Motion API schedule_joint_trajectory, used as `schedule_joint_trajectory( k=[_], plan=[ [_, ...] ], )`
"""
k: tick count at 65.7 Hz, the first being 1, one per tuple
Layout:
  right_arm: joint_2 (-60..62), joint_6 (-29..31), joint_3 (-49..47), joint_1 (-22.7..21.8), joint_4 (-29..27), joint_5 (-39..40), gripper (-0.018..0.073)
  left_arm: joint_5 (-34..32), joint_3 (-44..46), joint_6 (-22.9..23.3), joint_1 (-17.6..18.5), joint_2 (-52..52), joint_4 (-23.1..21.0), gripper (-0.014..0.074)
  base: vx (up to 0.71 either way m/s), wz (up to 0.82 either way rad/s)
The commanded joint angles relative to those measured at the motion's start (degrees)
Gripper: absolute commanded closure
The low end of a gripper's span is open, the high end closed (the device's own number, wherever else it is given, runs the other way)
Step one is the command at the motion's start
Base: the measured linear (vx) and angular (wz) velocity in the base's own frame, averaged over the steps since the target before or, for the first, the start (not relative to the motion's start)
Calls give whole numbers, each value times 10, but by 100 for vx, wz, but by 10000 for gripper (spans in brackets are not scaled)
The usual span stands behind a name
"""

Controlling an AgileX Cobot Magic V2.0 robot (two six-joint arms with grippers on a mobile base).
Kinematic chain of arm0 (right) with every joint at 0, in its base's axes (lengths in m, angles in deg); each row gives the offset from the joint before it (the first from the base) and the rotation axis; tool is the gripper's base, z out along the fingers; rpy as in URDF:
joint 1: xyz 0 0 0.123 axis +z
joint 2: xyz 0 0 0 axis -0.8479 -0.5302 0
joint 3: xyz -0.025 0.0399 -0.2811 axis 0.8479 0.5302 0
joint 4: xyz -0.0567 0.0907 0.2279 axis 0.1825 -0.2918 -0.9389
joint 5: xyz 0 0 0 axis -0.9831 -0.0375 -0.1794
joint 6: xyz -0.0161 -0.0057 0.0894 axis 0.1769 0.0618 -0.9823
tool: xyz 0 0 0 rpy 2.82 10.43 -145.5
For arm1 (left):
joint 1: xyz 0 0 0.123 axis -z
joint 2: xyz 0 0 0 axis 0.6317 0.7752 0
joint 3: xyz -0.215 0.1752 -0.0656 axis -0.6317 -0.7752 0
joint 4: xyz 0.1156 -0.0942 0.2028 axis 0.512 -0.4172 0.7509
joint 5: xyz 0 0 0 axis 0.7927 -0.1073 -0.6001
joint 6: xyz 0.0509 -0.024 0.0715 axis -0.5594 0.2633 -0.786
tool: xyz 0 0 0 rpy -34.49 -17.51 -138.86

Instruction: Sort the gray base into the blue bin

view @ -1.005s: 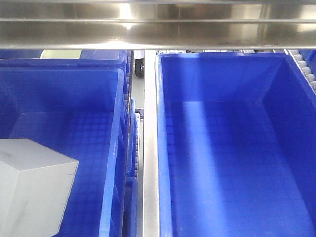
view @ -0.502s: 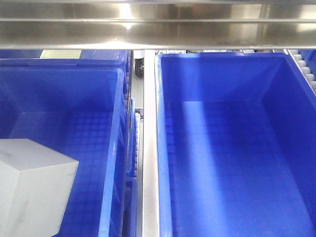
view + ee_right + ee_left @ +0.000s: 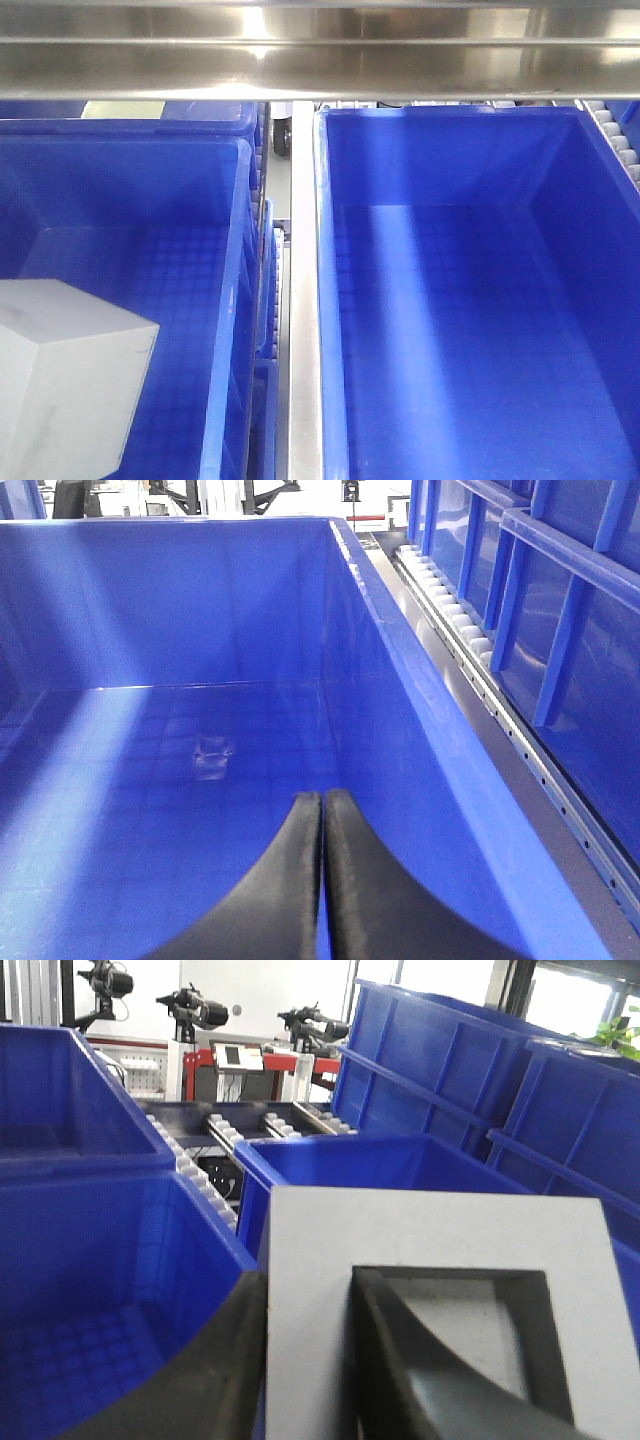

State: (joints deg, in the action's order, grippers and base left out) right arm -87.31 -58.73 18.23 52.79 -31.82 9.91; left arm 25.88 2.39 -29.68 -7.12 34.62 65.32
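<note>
Steel rails (image 3: pixel 300 330) separate two crates: the left gripper (image 3: pixel 310 1360) clamps the gray base (image 3: pixel 400 1250) over the blue bin (image 3: pixel 90 1260) beneath it, release pending, while the right gripper (image 3: pixel 322 880) hangs closed and empty.

An industrial sorting or logistics hall: large deep bright-blue plastic crates (image 3: pixel 470 300) with waffle-grid floors sit side by side, parted by a brushed steel rail (image 3: pixel 304 300), under a stainless steel beam (image 3: pixel 320 50) at 12 o'clock. Grey roller conveyor tracks (image 3: pixel 190 1165) run between crates, and more ribbed blue crates (image 3: pixel 450 1070) stack at 2 o'clock. Far off at 11 o'clock stand black cameras on stands (image 3: pixel 195 1005) before a red-framed workstation (image 3: pixel 255 1060)
</note>
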Motion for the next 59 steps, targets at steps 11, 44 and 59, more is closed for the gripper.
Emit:
schedule_joint_trajectory(
  k=[11,44,59],
  plan=[
    [-8,5,3,0,4,20,564,-130,18,4,14,82,-11,603,0,0],
    [-8,5,3,0,4,20,564,-486,132,5,249,515,31,603,0,0],
    [-8,5,3,0,4,20,564,-372,330,9,272,727,44,603,0,0]
  ],
)
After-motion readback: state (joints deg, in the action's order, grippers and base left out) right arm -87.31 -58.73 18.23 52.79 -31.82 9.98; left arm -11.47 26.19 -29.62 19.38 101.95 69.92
